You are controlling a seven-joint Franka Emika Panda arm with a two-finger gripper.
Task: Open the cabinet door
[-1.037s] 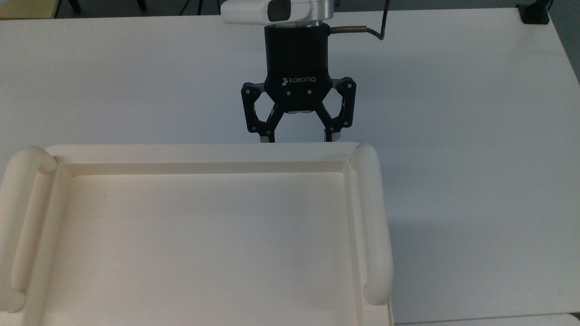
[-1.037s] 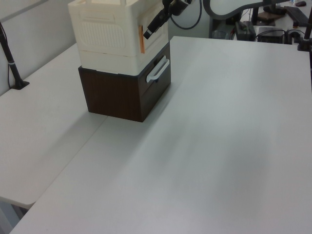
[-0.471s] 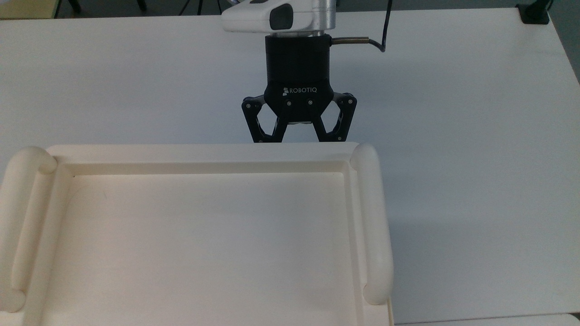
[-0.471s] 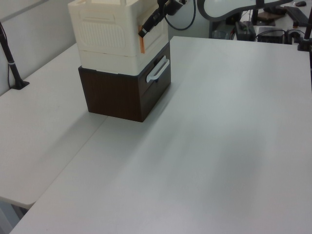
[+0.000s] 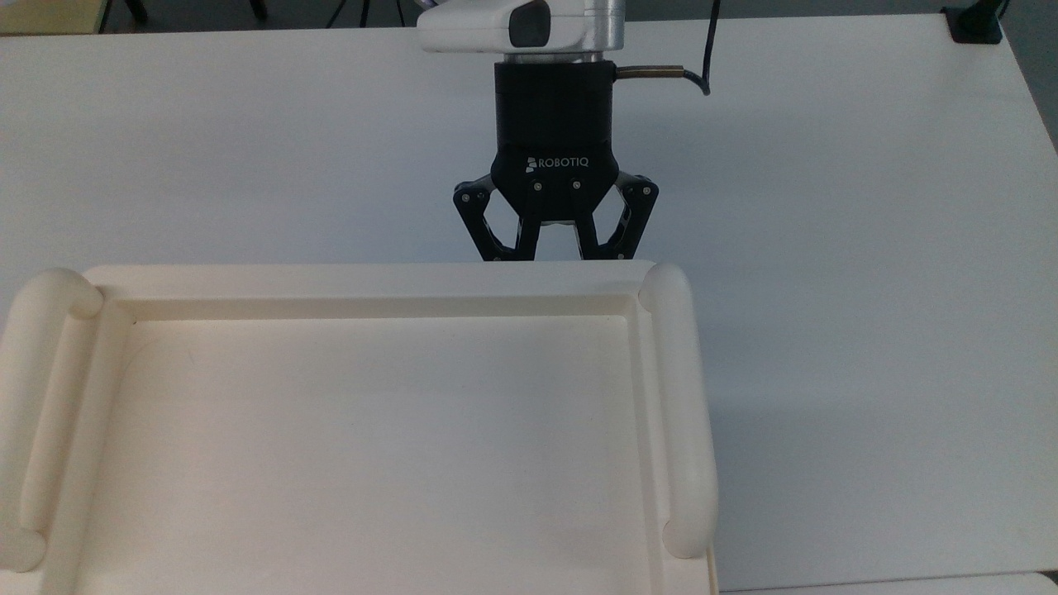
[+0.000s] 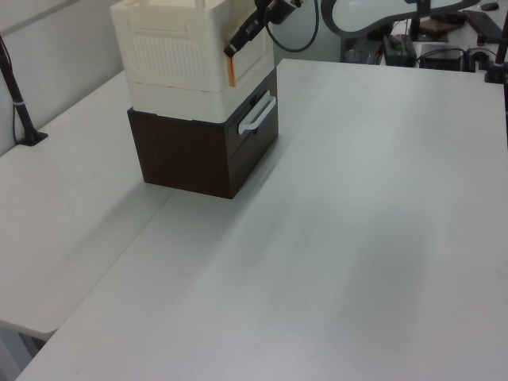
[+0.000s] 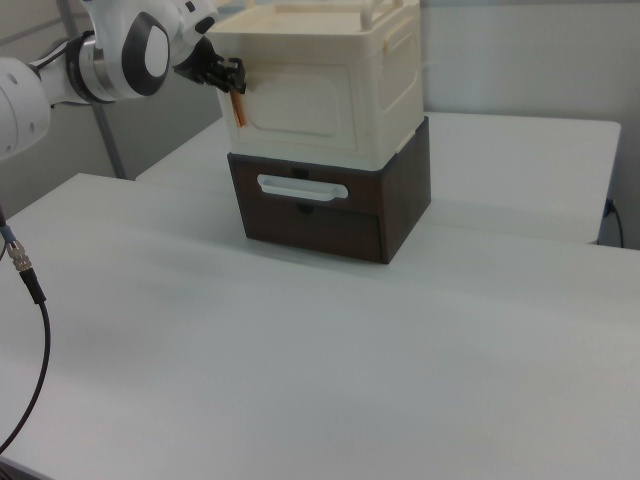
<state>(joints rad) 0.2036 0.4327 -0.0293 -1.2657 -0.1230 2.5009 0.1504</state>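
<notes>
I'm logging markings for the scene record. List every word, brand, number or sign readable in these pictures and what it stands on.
"ROBOTIQ", white letters with a small logo mark beside them, on the black body of the tool in the top view.
No other readable text: none on the cabinet, the cabinet door, the dark brown drawer unit or the white table.

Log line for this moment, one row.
phase: grasp | gripper: closing at orange tab | cabinet door: shut | cabinet: on brown drawer unit
</notes>
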